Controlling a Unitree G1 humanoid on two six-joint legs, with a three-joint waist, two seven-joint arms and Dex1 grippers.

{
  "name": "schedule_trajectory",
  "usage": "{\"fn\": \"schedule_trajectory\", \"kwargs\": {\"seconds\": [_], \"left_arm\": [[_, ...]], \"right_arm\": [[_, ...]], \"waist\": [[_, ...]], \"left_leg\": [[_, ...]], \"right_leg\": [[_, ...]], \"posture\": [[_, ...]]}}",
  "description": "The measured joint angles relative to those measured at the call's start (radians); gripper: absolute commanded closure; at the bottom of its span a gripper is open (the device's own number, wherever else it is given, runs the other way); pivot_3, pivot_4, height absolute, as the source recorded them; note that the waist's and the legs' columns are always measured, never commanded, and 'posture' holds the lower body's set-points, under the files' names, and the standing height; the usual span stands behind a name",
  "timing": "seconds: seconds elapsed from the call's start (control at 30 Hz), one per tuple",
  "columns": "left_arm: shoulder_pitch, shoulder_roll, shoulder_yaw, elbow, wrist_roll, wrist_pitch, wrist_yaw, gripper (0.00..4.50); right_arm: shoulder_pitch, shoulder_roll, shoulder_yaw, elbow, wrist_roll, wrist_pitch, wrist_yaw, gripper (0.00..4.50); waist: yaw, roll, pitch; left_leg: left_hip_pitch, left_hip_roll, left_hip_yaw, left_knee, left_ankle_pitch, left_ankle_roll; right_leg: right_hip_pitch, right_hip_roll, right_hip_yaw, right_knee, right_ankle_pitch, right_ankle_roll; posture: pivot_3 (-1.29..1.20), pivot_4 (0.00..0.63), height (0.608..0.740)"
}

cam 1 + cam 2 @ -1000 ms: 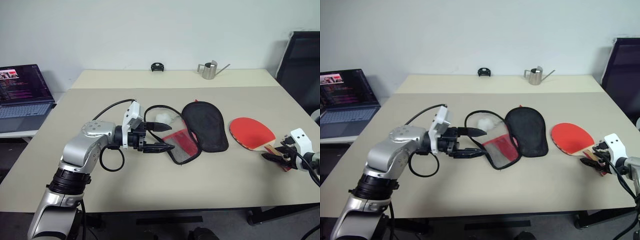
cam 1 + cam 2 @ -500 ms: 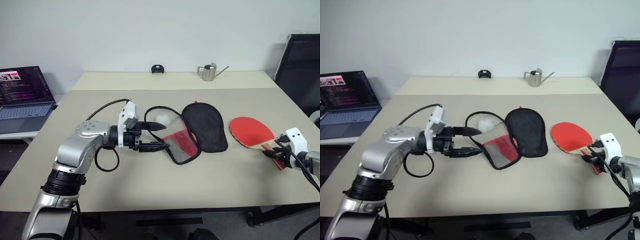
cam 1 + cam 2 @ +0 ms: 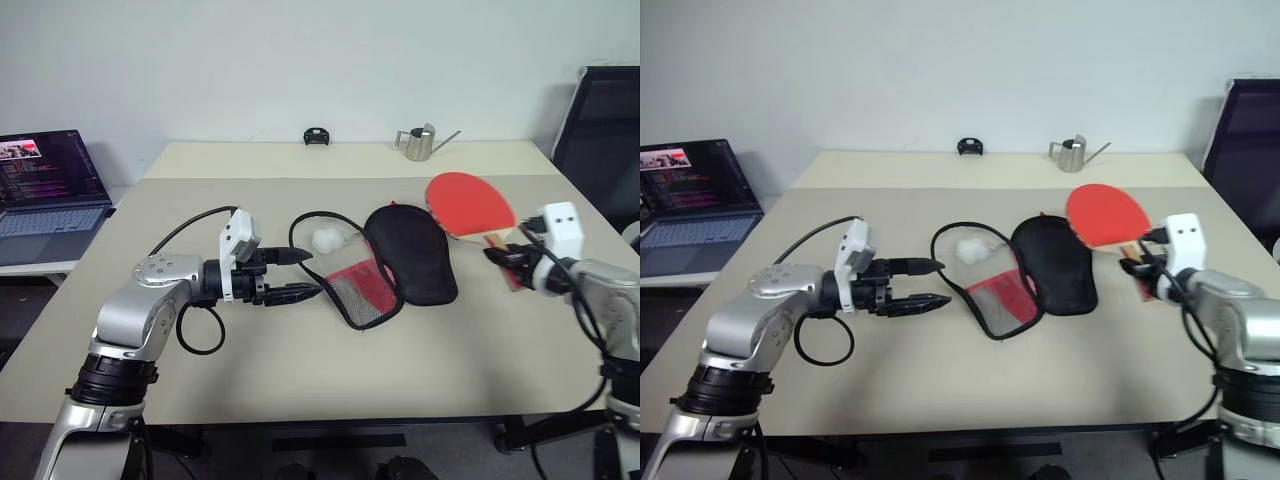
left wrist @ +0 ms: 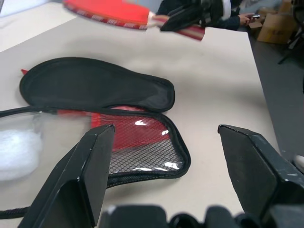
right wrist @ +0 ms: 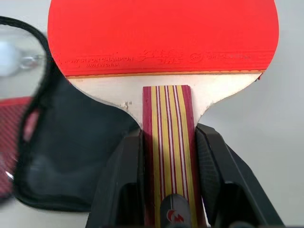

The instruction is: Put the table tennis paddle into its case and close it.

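Beige table (image 3: 300, 400) across the middle and lower frame of the left eye view, with a paler strip along its far edge. Open laptop (image 3: 45, 185) at the far left edge on a separate surface, dark chair (image 3: 600, 120) at the far right edge.

Near the frame centre, the case (image 3: 385, 262) lying unzipped and spread flat on the table: black half (image 3: 412, 250) to the right, red half with black mesh pocket (image 3: 362, 290) to the lower left, white pom-pom (image 3: 328, 239) inside the mesh half, in its clear upper part, within the half's black zippered rim.

Right of centre, the table tennis paddle (image 3: 470, 203) lifted clear of the table, red blade toward the upper left, hovering over the right edge of the black half. Right gripper (image 3: 507, 256) clamped on the striped handle (image 5: 166, 156); in the right wrist view, both black fingers (image 5: 124, 180) pressed against the handle's two sides, below the pale wood shoulder.

Left of centre, left gripper (image 3: 297, 274) pointing toward the case, jaws spread wide, nothing between them, tips close to the left edge of the mesh half.

On the far strip, small metal watering can (image 3: 418, 142) at upper centre-right, small black object (image 3: 316, 135) at upper centre.
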Motion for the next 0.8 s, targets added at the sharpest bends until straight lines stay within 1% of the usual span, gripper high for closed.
{"fn": "schedule_trajectory", "kwargs": {"seconds": [0.13,0.23,0.3,0.37,0.53,0.67,0.8], "left_arm": [[-0.002,-0.002,0.000,0.000,0.001,-0.004,-0.001,0.69],[-0.004,-0.003,-0.001,0.001,0.007,-0.015,-0.003,0.69],[-0.006,-0.003,-0.001,0.002,0.009,-0.018,-0.003,0.69],[-0.006,-0.005,-0.001,0.003,0.010,-0.019,-0.003,0.69],[-0.006,-0.014,-0.001,0.003,0.011,-0.021,-0.002,0.69],[-0.006,-0.015,-0.001,0.003,0.011,-0.021,-0.002,0.69],[-0.006,-0.016,-0.001,0.003,0.011,-0.021,-0.002,0.69]], "right_arm": [[-0.067,0.130,0.067,0.002,-0.032,0.029,-0.114,3.40],[-0.096,0.191,0.105,0.036,-0.061,0.010,-0.167,3.40],[-0.099,0.223,0.128,0.066,-0.087,-0.012,-0.199,3.40],[-0.099,0.251,0.150,0.104,-0.103,-0.026,-0.216,3.40],[-0.099,0.283,0.175,0.202,-0.141,-0.106,-0.236,3.40],[-0.099,0.288,0.191,0.274,-0.175,-0.162,-0.249,3.40],[-0.100,0.289,0.194,0.306,-0.196,-0.199,-0.247,3.40]], "waist": [[0.000,0.000,0.000],[0.000,0.000,0.000],[0.000,0.000,0.000],[0.000,0.000,0.000],[-0.001,0.000,0.000],[-0.002,0.000,0.000],[-0.002,0.000,0.000]], "left_leg": [[-0.003,0.000,0.000,0.000,0.000,0.000],[-0.007,0.000,0.000,0.000,0.000,0.000],[-0.014,0.000,0.001,0.001,0.001,-0.001],[-0.017,0.000,0.001,0.001,0.002,-0.003],[-0.017,0.000,0.001,0.001,0.002,-0.003],[-0.017,0.000,0.001,0.001,0.001,-0.002],[-0.017,0.000,0.001,0.001,0.001,-0.002]], "right_leg": [[-0.004,0.000,0.000,0.001,0.000,0.000],[-0.008,0.000,0.000,0.001,0.000,0.000],[-0.015,0.000,0.000,0.002,0.000,0.000],[-0.018,0.000,0.000,0.003,0.000,0.000],[-0.018,0.000,0.001,0.001,0.000,0.000],[-0.018,0.000,0.000,0.002,0.000,0.000],[-0.018,0.000,0.001,0.002,0.000,0.000]], "posture": [[0.00,0.150,0.740],[0.00,0.150,0.740],[0.00,0.150,0.740],[0.00,0.150,0.740],[0.00,0.150,0.740],[0.00,0.150,0.740],[0.00,0.150,0.740]]}}
